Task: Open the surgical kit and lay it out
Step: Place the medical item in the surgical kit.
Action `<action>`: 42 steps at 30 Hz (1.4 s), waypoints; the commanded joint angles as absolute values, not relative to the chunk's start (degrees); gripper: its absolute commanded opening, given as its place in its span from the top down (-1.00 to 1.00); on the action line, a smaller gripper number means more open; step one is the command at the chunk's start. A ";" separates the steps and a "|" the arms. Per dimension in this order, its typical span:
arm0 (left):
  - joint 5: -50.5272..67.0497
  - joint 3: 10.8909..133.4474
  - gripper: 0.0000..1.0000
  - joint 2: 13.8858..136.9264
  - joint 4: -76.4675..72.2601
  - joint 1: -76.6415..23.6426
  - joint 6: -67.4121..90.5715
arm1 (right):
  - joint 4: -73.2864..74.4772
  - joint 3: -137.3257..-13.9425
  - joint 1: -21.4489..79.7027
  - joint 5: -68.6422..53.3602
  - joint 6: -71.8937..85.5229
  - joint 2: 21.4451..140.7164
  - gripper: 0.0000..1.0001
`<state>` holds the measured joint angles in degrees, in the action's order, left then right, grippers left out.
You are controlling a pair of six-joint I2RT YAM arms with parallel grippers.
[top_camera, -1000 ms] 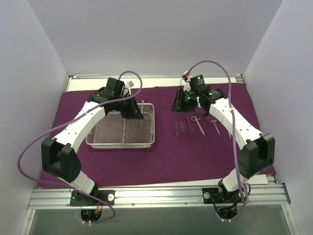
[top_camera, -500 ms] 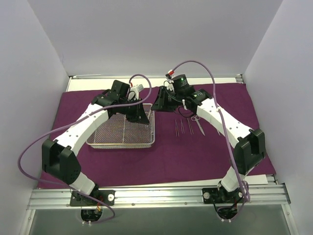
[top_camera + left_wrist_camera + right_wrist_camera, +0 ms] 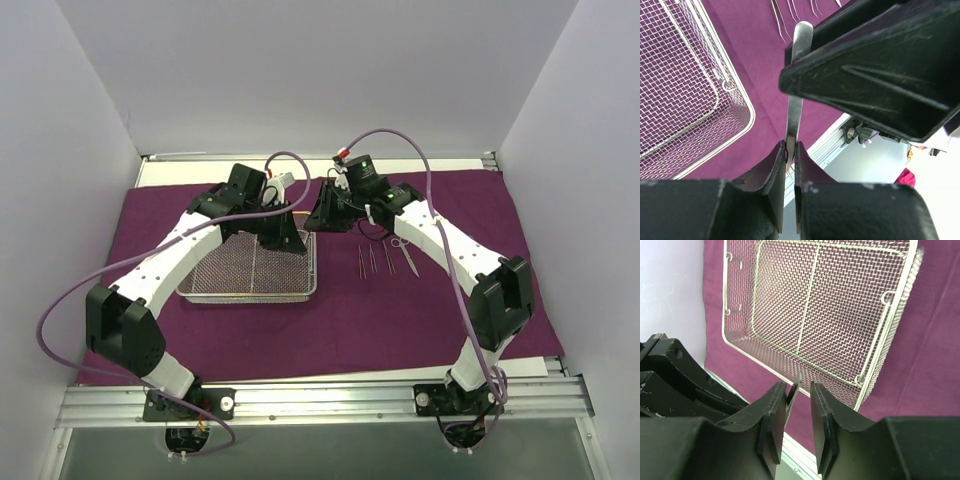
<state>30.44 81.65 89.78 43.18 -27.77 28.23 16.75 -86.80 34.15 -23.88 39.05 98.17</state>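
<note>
From above, I am holding my left gripper (image 3: 292, 238) and right gripper (image 3: 320, 213) close over the mesh tray's (image 3: 300, 296) far right corner. Left wrist: I am clamping a steel instrument (image 3: 795, 95). Right wrist: my fingers (image 3: 771, 415) are standing parted around its tip; a handover, I judge, so the right must close before the left releases

walls (image 3: 300, 70): plain white, three sides | near edge: aluminium rail (image 3: 320, 398) | below rail: grey surface (image 3: 330, 452) | light: even, soft

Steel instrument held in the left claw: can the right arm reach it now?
Probably yes. The right claw is open with one end of the steel instrument between its fingers; the left claw grips the other end.
</note>
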 commanded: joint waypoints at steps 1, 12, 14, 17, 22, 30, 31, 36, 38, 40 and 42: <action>31.82 82.53 0.95 89.03 40.52 -28.21 27.77 | 15.82 -89.38 35.15 -25.66 39.81 98.79 0.48; 31.38 82.01 0.23 89.74 41.57 -27.86 26.81 | 17.13 -90.78 35.42 -25.67 39.03 99.84 1.00; 30.42 81.65 0.13 89.12 42.53 -27.08 25.93 | 22.30 -92.98 35.42 -22.44 35.78 100.89 1.00; 28.31 79.81 -0.20 86.84 44.03 -25.32 24.79 | 28.20 -96.76 34.89 -17.60 32.26 102.91 1.00; 25.93 75.25 -0.87 82.19 44.04 -21.45 24.17 | 33.91 -99.58 32.61 -13.10 28.83 104.06 1.00; 25.40 74.27 -0.88 79.63 44.47 -18.19 22.94 | 40.87 -100.37 30.67 -2.65 23.91 110.47 1.00; 25.40 74.27 -0.88 79.72 44.56 -18.11 22.85 | 40.78 -100.28 30.67 -2.20 23.73 111.17 1.00; 25.84 74.18 -0.88 79.98 44.30 -17.67 22.33 | 39.73 -101.59 30.41 -0.97 23.47 115.75 1.00; 26.27 74.09 -0.87 80.42 44.21 -17.06 22.15 | 39.99 -102.13 30.41 -0.44 23.73 117.67 1.00; 26.89 73.74 -0.87 80.59 43.95 -16.53 21.97 | 39.99 -102.57 30.50 -0.18 23.99 118.73 1.00; 27.51 73.65 -0.87 80.94 43.68 -15.82 21.89 | 39.99 -102.66 30.50 -0.18 24.08 120.05 1.00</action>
<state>25.96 73.82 80.90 44.80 -16.99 23.27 37.76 -99.90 30.35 -2.66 24.34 119.50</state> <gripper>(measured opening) 0.938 0.048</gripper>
